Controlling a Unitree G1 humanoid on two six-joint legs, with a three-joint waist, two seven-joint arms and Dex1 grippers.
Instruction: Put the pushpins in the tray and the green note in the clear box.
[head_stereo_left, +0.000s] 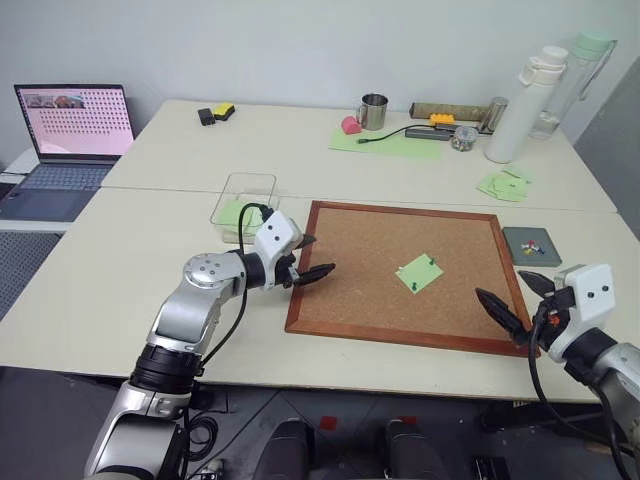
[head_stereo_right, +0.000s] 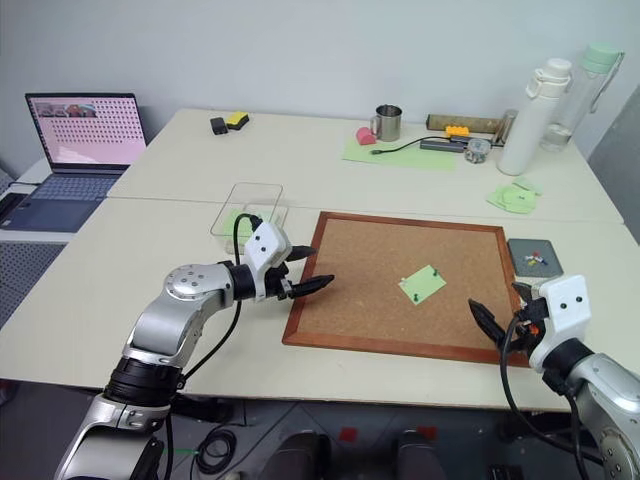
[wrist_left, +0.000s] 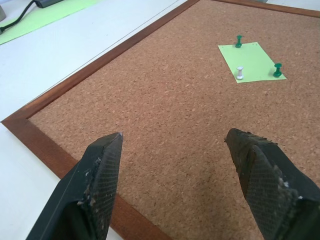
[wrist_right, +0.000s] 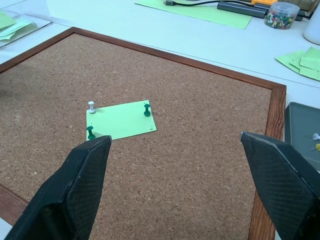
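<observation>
Opening step: green note (head_stereo_left: 419, 272) lies pinned by pushpins (wrist_right: 147, 109) mid cork board (head_stereo_left: 350, 300). Left gripper (head_stereo_left: 311, 256) and right gripper (head_stereo_left: 518, 298) hover with jaws wide, empty. Next move: pinch one pin, carry to tray (head_stereo_left: 531, 246).

table (head_stereo_left: 150, 300) | on it: corkboard (head_stereo_left: 360, 290) (wood-framed), clear box (head_stereo_left: 245, 195), tray (head_stereo_left: 530, 245), mug (head_stereo_left: 373, 111)
</observation>
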